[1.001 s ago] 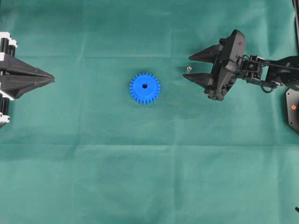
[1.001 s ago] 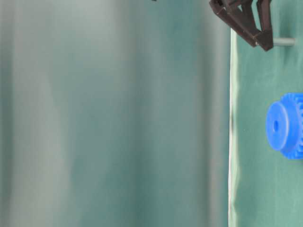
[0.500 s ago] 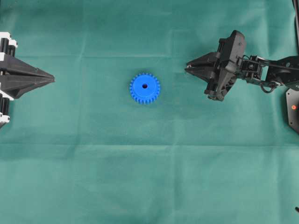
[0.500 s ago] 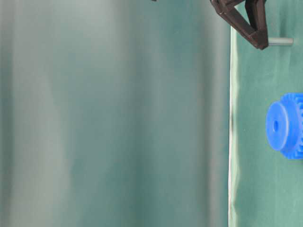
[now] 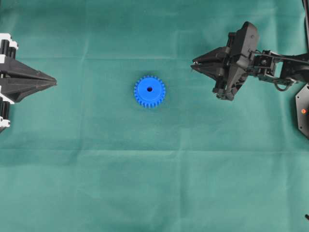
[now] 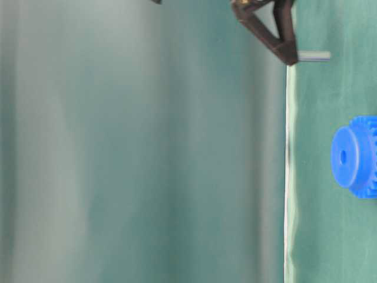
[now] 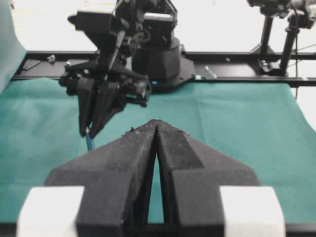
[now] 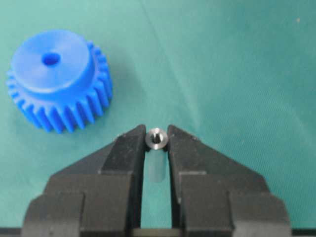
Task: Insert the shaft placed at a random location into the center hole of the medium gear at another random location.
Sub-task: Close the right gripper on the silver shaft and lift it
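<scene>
The medium gear [image 5: 149, 91], bright blue with teeth, lies flat on the green cloth near the middle, its dark center hole [image 5: 149, 89] facing up. The right wrist view shows the gear [image 8: 57, 79] and hole [image 8: 51, 59] at upper left. My right gripper [image 5: 193, 65] is to the gear's right, shut on the shaft [image 8: 157, 139], a small silvery pin pinched between the fingertips. From table level the shaft [image 6: 314, 56] sticks out of the tips, off the cloth. My left gripper [image 5: 54, 82] is shut with nothing in it at the far left, tips together [image 7: 156, 122].
Green cloth [image 5: 154, 183] covers the whole table. A black box with a red light [image 5: 302, 111] sits at the right edge. The table's edge [image 6: 288, 177] shows in the table-level view. Black rails and the right arm's base [image 7: 158, 54] stand behind the cloth.
My right gripper went from open around the shaft to shut on it. It then lifted the shaft off the cloth and shifted slightly. The left gripper and the gear stayed still.
</scene>
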`<action>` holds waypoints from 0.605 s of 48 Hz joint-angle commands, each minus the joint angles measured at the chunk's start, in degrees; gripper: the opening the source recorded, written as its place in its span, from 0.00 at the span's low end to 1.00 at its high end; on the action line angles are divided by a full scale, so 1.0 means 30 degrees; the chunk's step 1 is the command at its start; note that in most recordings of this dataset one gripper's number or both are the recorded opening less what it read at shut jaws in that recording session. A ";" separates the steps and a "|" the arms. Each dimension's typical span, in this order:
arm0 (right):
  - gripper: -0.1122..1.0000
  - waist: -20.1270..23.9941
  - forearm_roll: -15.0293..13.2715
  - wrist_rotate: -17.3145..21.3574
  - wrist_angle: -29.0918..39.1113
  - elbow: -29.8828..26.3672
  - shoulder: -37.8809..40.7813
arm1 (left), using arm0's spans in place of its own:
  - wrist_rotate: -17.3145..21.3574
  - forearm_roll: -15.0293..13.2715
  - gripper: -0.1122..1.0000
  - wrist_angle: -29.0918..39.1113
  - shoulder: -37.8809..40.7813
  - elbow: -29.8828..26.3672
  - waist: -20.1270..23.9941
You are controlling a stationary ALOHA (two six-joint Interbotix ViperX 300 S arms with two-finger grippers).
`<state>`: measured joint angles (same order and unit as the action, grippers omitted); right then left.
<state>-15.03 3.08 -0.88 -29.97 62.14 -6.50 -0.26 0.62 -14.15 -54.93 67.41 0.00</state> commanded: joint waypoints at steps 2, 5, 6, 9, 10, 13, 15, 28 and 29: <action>0.22 -0.0029 0.0000 -0.0146 0.0586 -0.0498 -0.1055 | -0.0029 0.0059 0.10 -0.0088 0.0146 -0.0439 0.0000; 0.22 -0.0029 0.0000 -0.0146 0.0703 -0.0469 -0.1201 | -0.0029 0.0059 0.10 -0.0088 0.0146 -0.0439 0.0000; 0.22 -0.0029 0.0000 -0.0146 0.0703 -0.0498 -0.1172 | -0.0029 0.0059 0.10 -0.0088 0.0146 -0.0439 0.0029; 0.22 -0.0029 0.0000 -0.0146 0.0732 -0.0498 -0.1172 | -0.0029 0.0059 0.10 -0.0088 0.0146 -0.0439 0.0000; 0.22 -0.0029 0.0000 -0.0146 0.0732 -0.0498 -0.1172 | -0.0029 0.0059 0.10 -0.0088 0.0146 -0.0439 0.0000; 0.22 -0.0029 0.0000 -0.0117 0.0732 -0.0498 -0.1172 | -0.0059 0.0059 0.10 -0.0059 0.0146 -0.0439 0.0029; 0.22 -0.0029 0.0000 -0.0146 0.0732 -0.0469 -0.1172 | -0.0029 0.0059 0.10 -0.0088 0.0146 -0.0439 0.0000; 0.22 0.0059 0.0029 -0.0088 0.0732 -0.0527 -0.1172 | -0.0059 0.0059 0.10 -0.0088 0.0146 -0.0439 0.0000; 0.22 0.0059 0.0029 -0.0059 0.0732 -0.0527 -0.1143 | -0.0059 0.0059 0.10 -0.0088 0.0146 -0.0439 0.0029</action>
<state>-15.03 3.16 -0.88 -27.95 61.88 -9.05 -0.35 0.70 -14.06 -54.93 67.41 0.00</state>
